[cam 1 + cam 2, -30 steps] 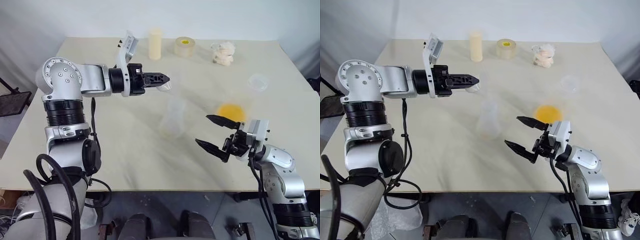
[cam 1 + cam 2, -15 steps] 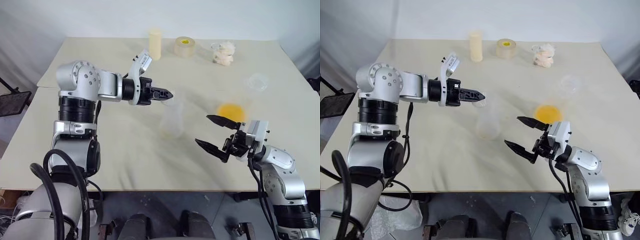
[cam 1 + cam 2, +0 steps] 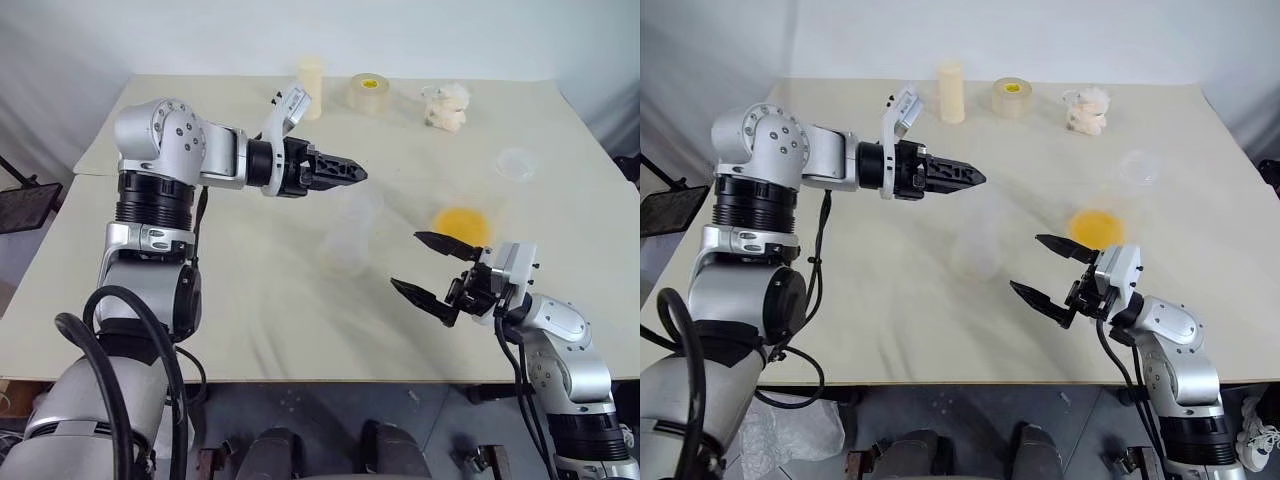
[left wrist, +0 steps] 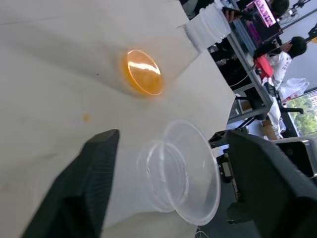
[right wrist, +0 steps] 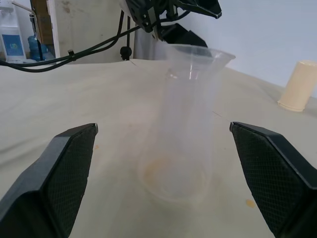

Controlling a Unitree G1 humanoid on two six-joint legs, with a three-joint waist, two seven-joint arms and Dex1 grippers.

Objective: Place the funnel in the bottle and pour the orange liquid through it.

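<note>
The bottle stands upright near the middle of the table, its long axis vertical and its mouth up. The funnel sits in that mouth, wide rim up and stem down inside the neck. The orange liquid lies as a shallow round pool in a clear vessel to the right of the bottle, well inside the table's right edge.

The left gripper hovers just above and left of the funnel's rim, pointing right and a little down. In the left wrist view its fingers stand wide apart on both sides of the rim, holding nothing. The right gripper is low over the table, right of the bottle and near the front of the liquid, its jaws wide apart and empty.

Between the bottle and the front edge the table is bare, and also on the left half. Along the far edge there are three things, one of each: a cream cylinder, a tape roll and a crumpled white lump.
</note>
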